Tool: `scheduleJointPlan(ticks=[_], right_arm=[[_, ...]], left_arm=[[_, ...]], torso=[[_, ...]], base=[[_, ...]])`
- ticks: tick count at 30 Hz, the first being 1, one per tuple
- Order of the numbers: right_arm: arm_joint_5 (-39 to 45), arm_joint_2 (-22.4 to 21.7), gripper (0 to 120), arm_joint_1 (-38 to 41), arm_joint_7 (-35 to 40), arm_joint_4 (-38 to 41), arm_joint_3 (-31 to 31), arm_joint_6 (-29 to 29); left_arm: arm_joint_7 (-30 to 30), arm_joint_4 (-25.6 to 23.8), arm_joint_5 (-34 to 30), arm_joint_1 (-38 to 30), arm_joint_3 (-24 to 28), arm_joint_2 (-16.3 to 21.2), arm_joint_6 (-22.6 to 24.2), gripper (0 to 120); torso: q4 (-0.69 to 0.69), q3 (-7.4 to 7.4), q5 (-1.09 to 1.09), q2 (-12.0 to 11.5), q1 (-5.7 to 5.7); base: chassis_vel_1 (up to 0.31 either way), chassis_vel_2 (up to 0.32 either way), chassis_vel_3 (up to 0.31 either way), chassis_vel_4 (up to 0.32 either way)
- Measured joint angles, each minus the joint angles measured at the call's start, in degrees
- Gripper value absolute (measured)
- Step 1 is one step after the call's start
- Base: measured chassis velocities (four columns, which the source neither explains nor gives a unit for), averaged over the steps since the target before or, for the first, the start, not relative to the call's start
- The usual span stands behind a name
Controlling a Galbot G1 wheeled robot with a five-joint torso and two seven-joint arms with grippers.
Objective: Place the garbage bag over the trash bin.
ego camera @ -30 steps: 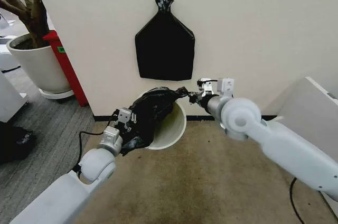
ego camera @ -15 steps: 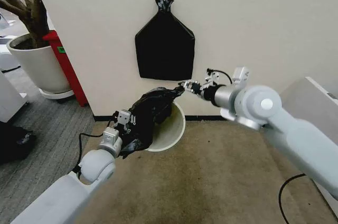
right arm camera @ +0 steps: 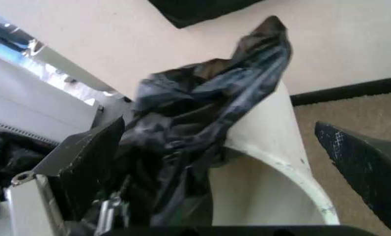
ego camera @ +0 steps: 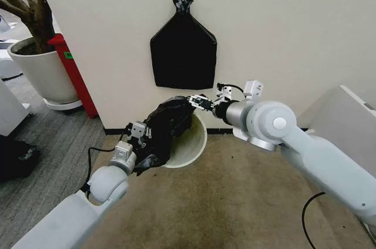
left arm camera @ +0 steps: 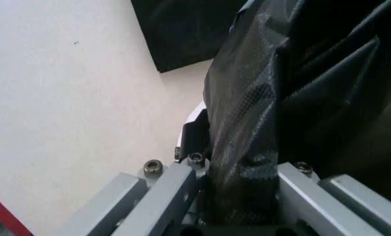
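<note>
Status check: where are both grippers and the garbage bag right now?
Left gripper shut on garbage bag at trash bin rim's near-left side. Right gripper, jaws open, at bag's top corner. Bag bunched, over rim's left side. Nothing in the way.
</note>
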Motion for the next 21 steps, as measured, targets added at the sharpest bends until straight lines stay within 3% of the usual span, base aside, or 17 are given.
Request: scheduleJointPlan(ticks=[11, 21], right_arm=[[-2.0, -1.2, 100, -0.8, 1.2, -3.9, 0.2, -2.8], [-2.2, -7.6, 100, -1.4, 0.0, -5.5, 0.9, -6.3]], left_arm=[[0.2, -1.8, 0.4, 1.6, -0.9, 0.6, -0.7, 1], [1.2, -3.7, -0.7, 4.7, -2.7, 1.3, -2.2, 1]], torso=[[0.00, 0.00, 0.01, 0.0, 0.00], [-0.01, 0.00, 0.01, 0.0, 0.00]], base=[[0.000, 0.000, 0.000, 0.000], [0.000, 0.000, 0.000, 0.000]])
